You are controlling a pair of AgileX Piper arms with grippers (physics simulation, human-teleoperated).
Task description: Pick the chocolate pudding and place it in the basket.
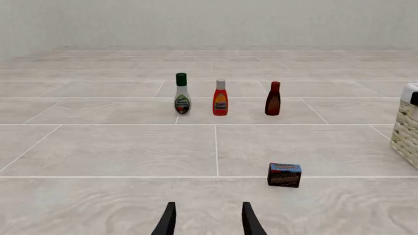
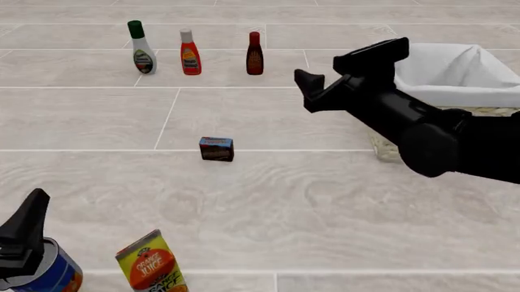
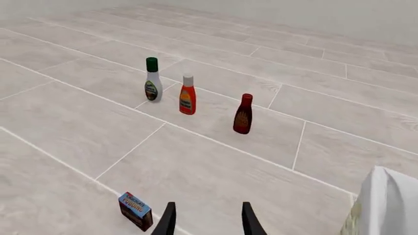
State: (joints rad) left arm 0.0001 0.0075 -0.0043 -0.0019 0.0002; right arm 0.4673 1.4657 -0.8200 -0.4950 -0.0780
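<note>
The right gripper (image 2: pixel 313 91) hangs with fingers parted and nothing held, the small dark brown pudding box (image 2: pixel 216 148) below-left, the cream wicker basket (image 2: pixel 455 76) just behind.

Bright, even, diffuse light fills all my views; no glare anywhere. The pale grey tiled bench (image 2: pixel 260 201) carries almost no shadows. Everything renders sharp, without blur or edge distortion.

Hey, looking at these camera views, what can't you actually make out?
- Basket: front view, near side hidden behind the right arm; cut by the frame edge in both wrist views.
- Can: front view, cut by the bottom edge, partly behind the left gripper.
- Bottle labels: too small to read.
</note>
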